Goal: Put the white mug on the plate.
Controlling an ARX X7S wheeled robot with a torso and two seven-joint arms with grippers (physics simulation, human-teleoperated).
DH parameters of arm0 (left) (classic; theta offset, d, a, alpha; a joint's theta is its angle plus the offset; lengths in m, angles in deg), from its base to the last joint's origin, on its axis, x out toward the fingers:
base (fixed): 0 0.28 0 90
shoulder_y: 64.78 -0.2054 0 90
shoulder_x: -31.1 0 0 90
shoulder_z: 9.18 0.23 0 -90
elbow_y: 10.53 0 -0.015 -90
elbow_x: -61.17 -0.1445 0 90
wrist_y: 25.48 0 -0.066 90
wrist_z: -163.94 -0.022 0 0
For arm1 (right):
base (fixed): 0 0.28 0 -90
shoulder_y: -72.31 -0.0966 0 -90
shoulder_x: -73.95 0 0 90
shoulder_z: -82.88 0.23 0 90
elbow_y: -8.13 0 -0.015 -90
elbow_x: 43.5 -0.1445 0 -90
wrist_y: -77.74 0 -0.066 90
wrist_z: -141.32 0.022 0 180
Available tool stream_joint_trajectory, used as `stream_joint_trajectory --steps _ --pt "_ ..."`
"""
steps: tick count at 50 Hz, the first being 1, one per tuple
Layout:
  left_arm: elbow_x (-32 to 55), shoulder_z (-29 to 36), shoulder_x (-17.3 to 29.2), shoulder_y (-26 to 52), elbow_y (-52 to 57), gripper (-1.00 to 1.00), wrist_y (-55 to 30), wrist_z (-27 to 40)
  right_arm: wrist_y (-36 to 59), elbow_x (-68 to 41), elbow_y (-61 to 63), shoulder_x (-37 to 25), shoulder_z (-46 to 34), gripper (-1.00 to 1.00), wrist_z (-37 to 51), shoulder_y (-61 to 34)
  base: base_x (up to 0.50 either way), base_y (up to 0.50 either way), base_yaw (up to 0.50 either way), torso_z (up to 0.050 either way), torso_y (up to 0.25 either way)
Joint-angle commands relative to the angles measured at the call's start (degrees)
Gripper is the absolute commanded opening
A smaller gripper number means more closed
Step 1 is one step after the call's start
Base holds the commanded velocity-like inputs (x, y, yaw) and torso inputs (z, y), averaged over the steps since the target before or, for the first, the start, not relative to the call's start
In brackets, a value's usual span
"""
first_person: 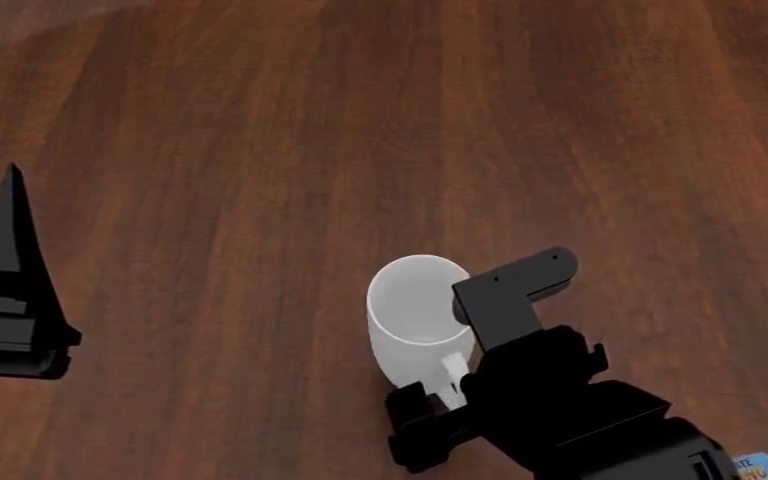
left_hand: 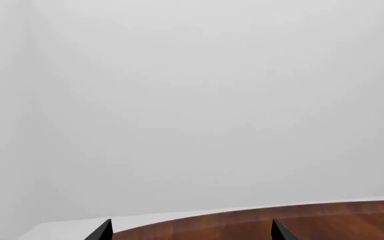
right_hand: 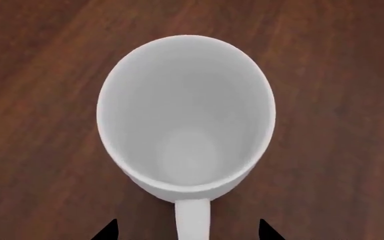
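right claw (first_person: 458,385) hangs spread open astride the white mug's (first_person: 415,318) handle on the worktop (first_person: 291,150); lower squarely, then close gently. left claw (left_hand: 190,231) idles open.

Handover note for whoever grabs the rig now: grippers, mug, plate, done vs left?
Right gripper: open, its fingertips either side of the white mug's handle, not closed on it.
Left gripper: open, empty, off at the left, away from the mug.
White mug: upright on the wooden table, not lifted.
Plate: not in any view; locate it first.
Done: approach to the mug.
Left: close on the handle, lift, carry, set the mug on the plate.
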Motion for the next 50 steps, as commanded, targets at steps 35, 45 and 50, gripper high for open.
stream_joint_trajectory --steps 35,45,50 --pt "0.2 0.1 0.6 -0.7 -0.7 1.0 1.7 0.7 -4.5 1.9 -8.3 1.9 -2.2 1.0 -1.5 -1.2 0.0 0.0 0.0 0.0 0.0" --pt "0.4 0.0 0.7 -0.7 -0.6 1.0 1.7 0.9 -5.4 2.6 -9.4 2.2 -2.7 1.0 -1.1 -1.3 0.0 0.0 0.0 0.0 0.0" --pt "0.2 0.1 0.7 -1.0 -0.8 1.0 2.2 1.0 -5.9 3.9 -7.0 1.6 -3.5 -1.0 0.6 -0.7 0.0 0.0 0.0 0.0 0.0"
